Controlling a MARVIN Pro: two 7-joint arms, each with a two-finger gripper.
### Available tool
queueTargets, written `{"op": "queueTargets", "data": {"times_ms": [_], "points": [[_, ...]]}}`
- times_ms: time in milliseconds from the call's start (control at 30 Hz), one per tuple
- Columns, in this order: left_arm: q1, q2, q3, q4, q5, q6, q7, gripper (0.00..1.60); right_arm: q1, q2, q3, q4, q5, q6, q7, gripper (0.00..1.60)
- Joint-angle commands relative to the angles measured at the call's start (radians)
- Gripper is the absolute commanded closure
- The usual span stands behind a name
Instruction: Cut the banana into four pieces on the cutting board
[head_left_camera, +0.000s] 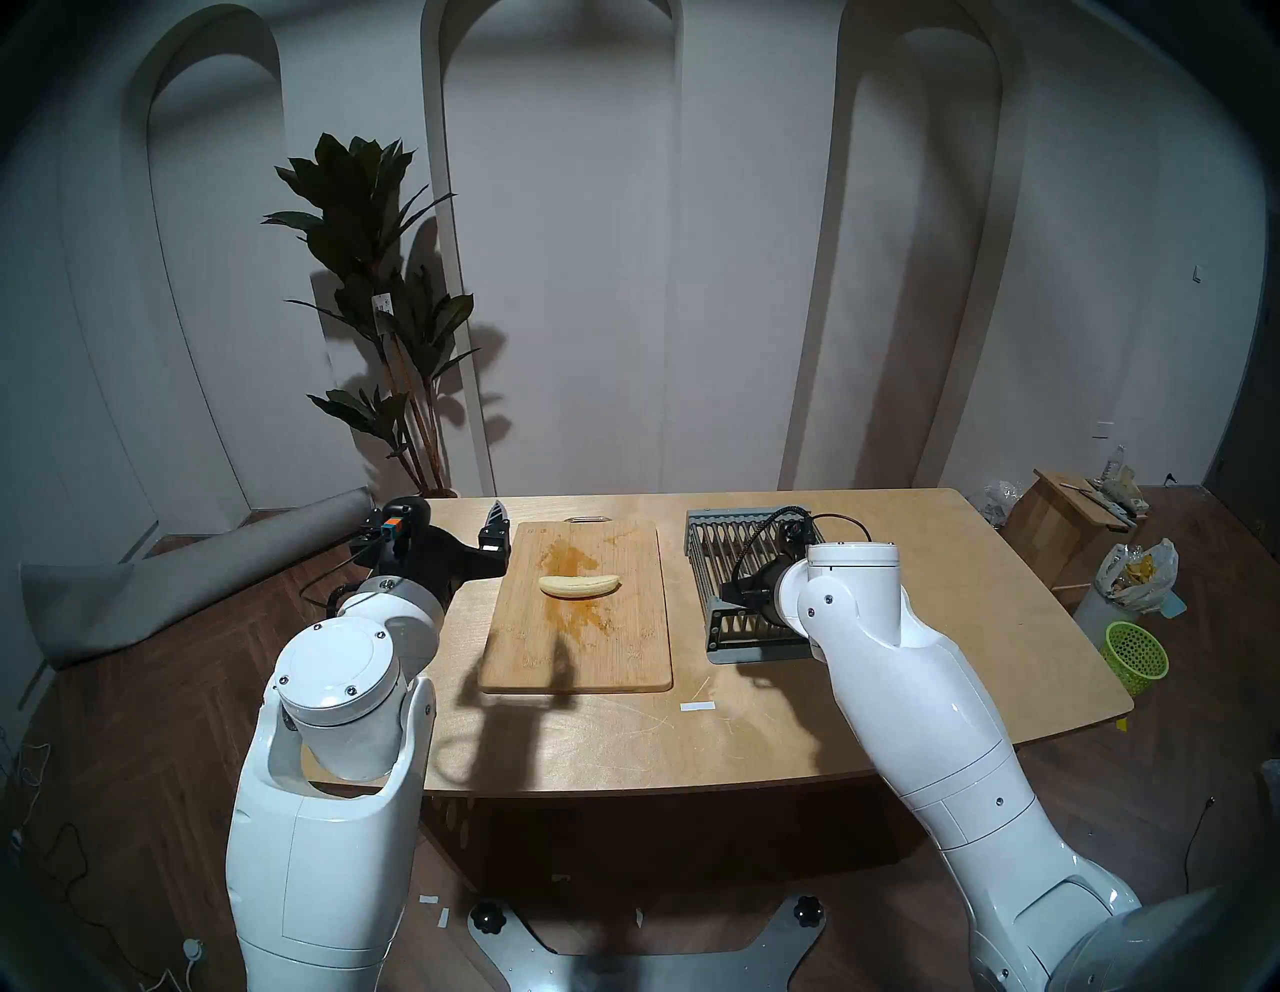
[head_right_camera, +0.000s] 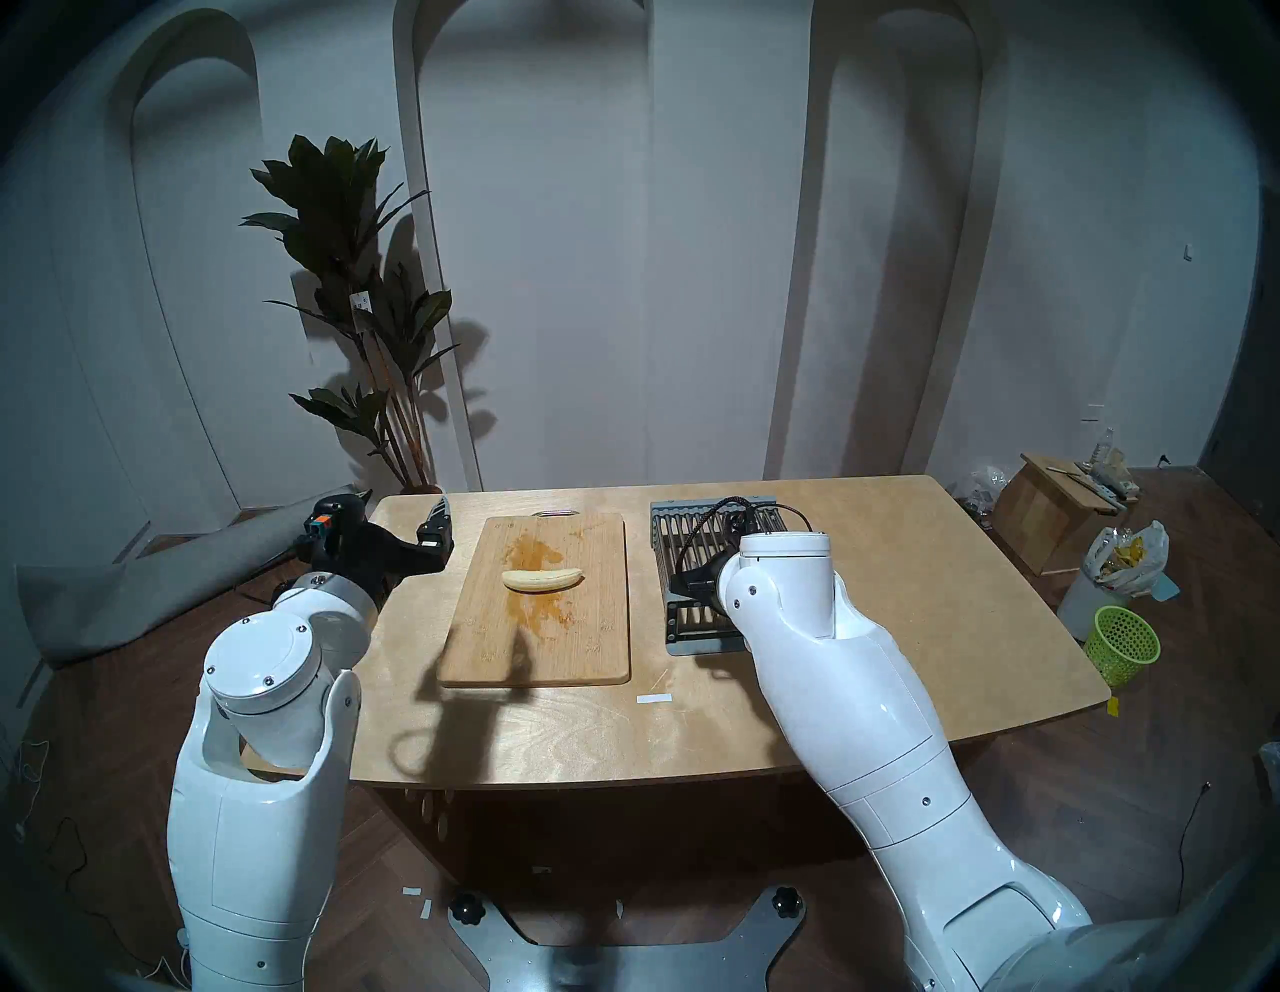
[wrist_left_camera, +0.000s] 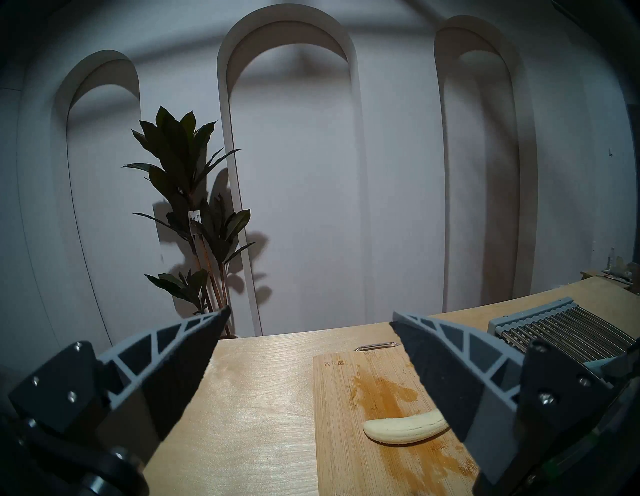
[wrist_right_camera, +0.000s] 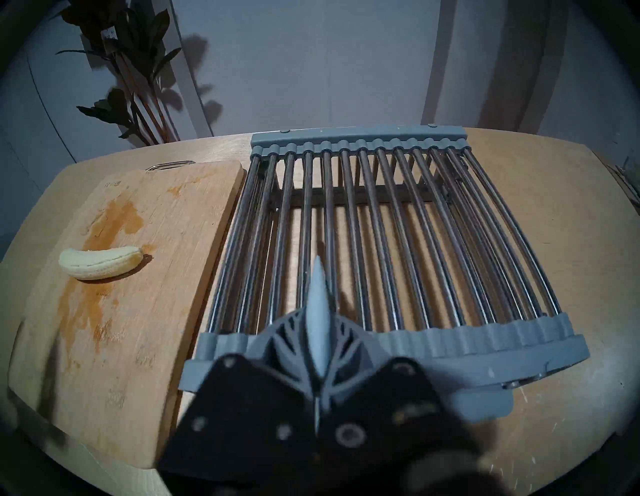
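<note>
A whole peeled banana (head_left_camera: 580, 585) (wrist_right_camera: 100, 263) lies crosswise on the stained bamboo cutting board (head_left_camera: 589, 658) (wrist_right_camera: 156, 277) at the table's middle. My left gripper (head_left_camera: 495, 530) (wrist_left_camera: 310, 317) is open and empty, hovering at the board's far left corner, apart from it; the banana (wrist_left_camera: 405, 427) shows beside its right finger. My right gripper (wrist_right_camera: 317, 308) hangs above the near edge of the grey rack, holding nothing, its grey fingers pointing away. In the head views the right forearm hides those fingers.
A grey slatted metal rack (head_left_camera: 734, 547) (wrist_right_camera: 381, 225) stands right of the board, close to its edge. A white tape strip (head_left_camera: 696, 706) lies near the table's front. A plant (head_left_camera: 388, 332) stands behind; a green basket (head_left_camera: 1136, 654), bag and box sit on the floor at right.
</note>
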Motion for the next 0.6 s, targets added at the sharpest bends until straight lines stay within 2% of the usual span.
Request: {"op": "queueTargets", "data": {"times_ms": [0, 300, 567], "points": [[-0.009, -0.001, 0.003, -0.020, 0.002, -0.003, 0.002, 0.00, 0.013, -0.002, -0.001, -0.029, -0.002, -0.015, 0.009, 1.60], [-0.009, 0.000, 0.003, -0.020, 0.002, -0.003, 0.002, 0.00, 0.001, 0.000, 0.006, -0.046, -0.009, -0.017, 0.006, 1.60], [-0.009, 0.000, 0.003, -0.020, 0.001, -0.003, 0.002, 0.00, -0.024, -0.006, 0.035, -0.117, 0.000, -0.001, -0.006, 1.60]]}}
